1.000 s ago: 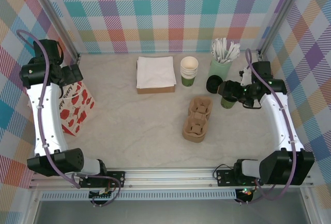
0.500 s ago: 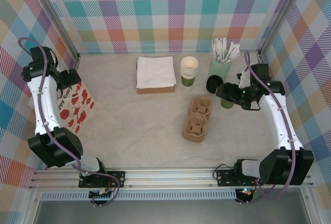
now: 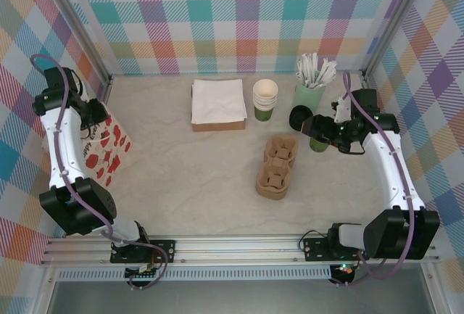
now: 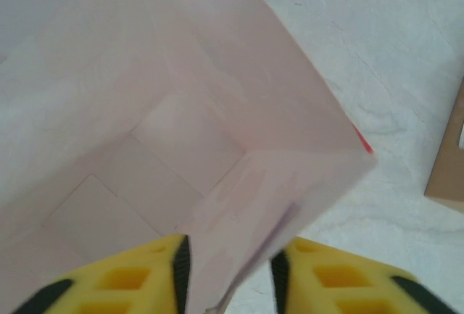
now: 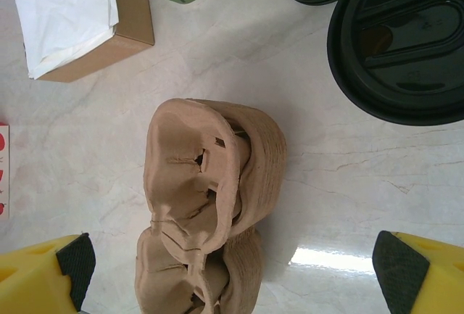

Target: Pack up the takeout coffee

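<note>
The takeout coffee (image 3: pixel 317 144), a small green cup, stands at the right; its black lid (image 5: pixel 402 46) fills the upper right of the right wrist view. My right gripper (image 3: pixel 317 129) hovers just above and beside it, open wide (image 5: pixel 232 270), with nothing between its fingers. At the far left my left gripper (image 3: pixel 94 114) sits at the top edge of a white paper bag (image 3: pixel 109 147) printed with red drawings. Its jaws (image 4: pixel 228 278) straddle the bag's wall (image 4: pixel 290 205), one pad inside and one outside, with a gap still showing by the outer pad.
A brown pulp cup carrier (image 3: pixel 277 167) (image 5: pixel 210 205) lies mid-table. Behind it are a stack of green cups (image 3: pixel 265 100), white napkins on a brown box (image 3: pixel 217 101), a pale cup of white sticks (image 3: pixel 310 85) and a stack of black lids (image 3: pixel 299 119).
The left arm swung its elbow in and its jaws narrowed round the bag's top edge. The right gripper edged slightly over the lidded cup and stayed wide open.
</note>
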Robot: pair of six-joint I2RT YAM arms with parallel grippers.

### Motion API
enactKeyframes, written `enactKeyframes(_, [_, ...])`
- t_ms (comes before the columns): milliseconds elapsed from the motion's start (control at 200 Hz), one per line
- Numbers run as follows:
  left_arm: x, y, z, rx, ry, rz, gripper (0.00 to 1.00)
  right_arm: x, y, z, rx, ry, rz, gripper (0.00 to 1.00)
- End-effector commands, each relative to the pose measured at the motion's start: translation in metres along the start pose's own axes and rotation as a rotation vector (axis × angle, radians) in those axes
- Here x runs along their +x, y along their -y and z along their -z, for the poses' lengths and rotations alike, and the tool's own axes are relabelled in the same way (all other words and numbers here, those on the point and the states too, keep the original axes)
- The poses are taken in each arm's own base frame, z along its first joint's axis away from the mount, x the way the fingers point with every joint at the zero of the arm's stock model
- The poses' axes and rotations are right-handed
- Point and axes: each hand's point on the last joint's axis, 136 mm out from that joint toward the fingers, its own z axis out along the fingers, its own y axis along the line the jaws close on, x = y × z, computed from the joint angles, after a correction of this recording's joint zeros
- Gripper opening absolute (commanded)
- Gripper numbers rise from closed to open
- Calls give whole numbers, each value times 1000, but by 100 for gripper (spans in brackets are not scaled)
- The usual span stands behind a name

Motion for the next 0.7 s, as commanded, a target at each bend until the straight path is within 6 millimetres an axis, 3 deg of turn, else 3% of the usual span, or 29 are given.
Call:
enactKeyframes(0, [4,4,18,11,35,-6,25,1,-8,2,-38,7,-3,100])
enactKeyframes(245, [29,19,45,-27,35,-35,13,5,-9,-1,-55,-29,-18,100])
enactKeyframes(460, [62,59,78,10,48,-81,10,8,-13,0,-70,-33,-22,98])
enactKeyframes(695, [101,103,99,52,43,-162,7,12,-19,-2,-75,-43,-15,97])
